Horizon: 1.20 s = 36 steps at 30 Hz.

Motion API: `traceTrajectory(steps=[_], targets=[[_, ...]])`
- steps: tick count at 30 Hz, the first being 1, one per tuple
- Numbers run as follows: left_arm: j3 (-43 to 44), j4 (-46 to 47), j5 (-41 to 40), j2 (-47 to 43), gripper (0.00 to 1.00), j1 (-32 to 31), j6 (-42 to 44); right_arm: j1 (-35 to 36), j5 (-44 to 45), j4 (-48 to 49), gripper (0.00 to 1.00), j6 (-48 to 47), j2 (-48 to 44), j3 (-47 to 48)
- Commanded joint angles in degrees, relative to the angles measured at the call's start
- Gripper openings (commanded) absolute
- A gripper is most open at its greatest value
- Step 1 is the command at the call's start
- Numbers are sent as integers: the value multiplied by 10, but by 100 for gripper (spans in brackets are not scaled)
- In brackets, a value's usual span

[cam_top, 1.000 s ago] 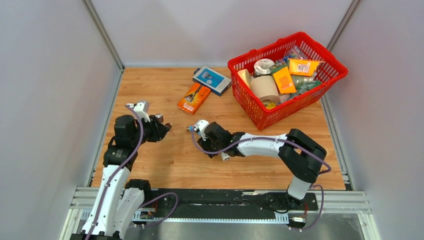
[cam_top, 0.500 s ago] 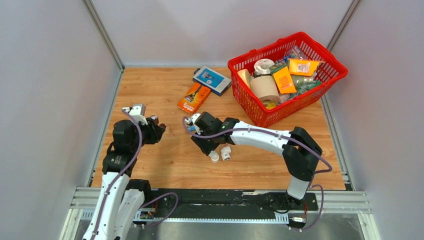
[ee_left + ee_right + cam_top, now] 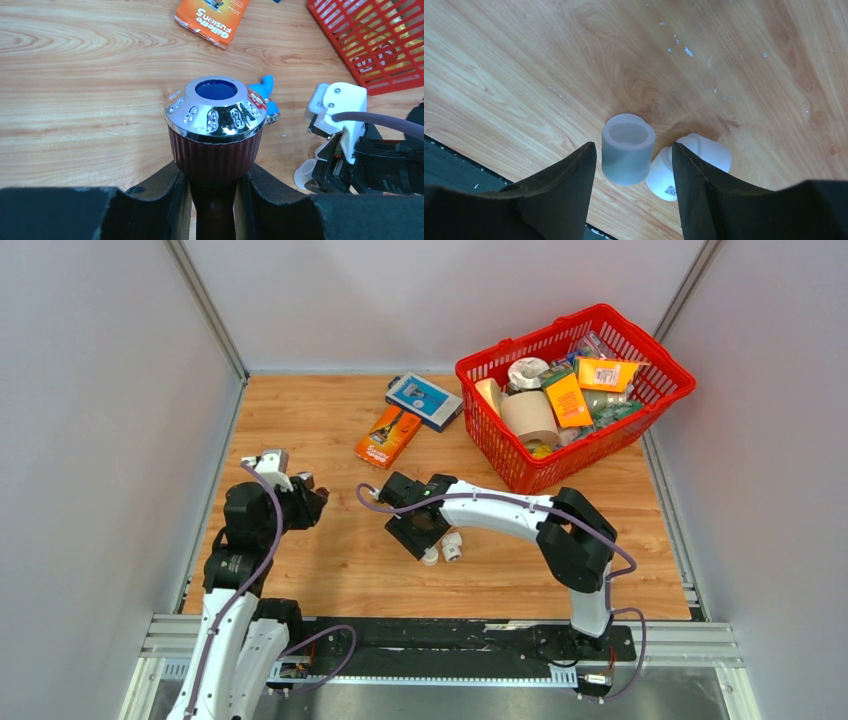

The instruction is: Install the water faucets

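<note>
Two faucets, neither installed yet; the step in hand looks like picking up a white fitting point(image 3: 628, 160) to mate. The left end effector point(image 3: 214, 180) is clamped narrow on the brown faucet point(image 3: 215, 125), chrome cap up, arm folded upright. The right arm reaches left, wrist down; the right end effector point(image 3: 633, 149) has its jaws apart astride the fitting, no contact. Beyond, the blue faucet point(image 3: 265, 95) lies on the table point(image 3: 75, 100). Next: close squarely on the fitting.

arms point(image 3: 505, 506): white links, black joints | cables point(image 3: 385, 120): purple-grey | fingers point(image 3: 554, 200): black, tapered
</note>
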Motion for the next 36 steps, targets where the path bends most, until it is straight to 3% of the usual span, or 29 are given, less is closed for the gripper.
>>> traceTrajectory(steps=[1, 9, 19, 21, 24, 25, 32, 36], targets=[[4, 16, -1, -7, 0, -2, 9, 3, 13, -43, 59, 19, 24, 35], [2, 18, -1, -9, 0, -2, 9, 7, -7, -64, 48, 15, 61, 61], [2, 18, 0, -10, 0, -6, 9, 11, -10, -90, 46, 12, 75, 72], [0, 18, 1, -10, 0, -6, 9, 11, -15, -93, 37, 8, 74, 74], [4, 10, 2, -8, 0, -14, 14, 11, -26, -94, 3, -9, 65, 80], [6, 7, 3, -6, 0, -16, 13, 11, -32, -92, 0, -18, 60, 82], [30, 1, 109, 27, 0, -20, -30, 3, 33, -29, 0, -120, -38, 93], [75, -7, 190, 72, 0, -20, -60, -4, 38, 54, 0, -186, -104, 75]])
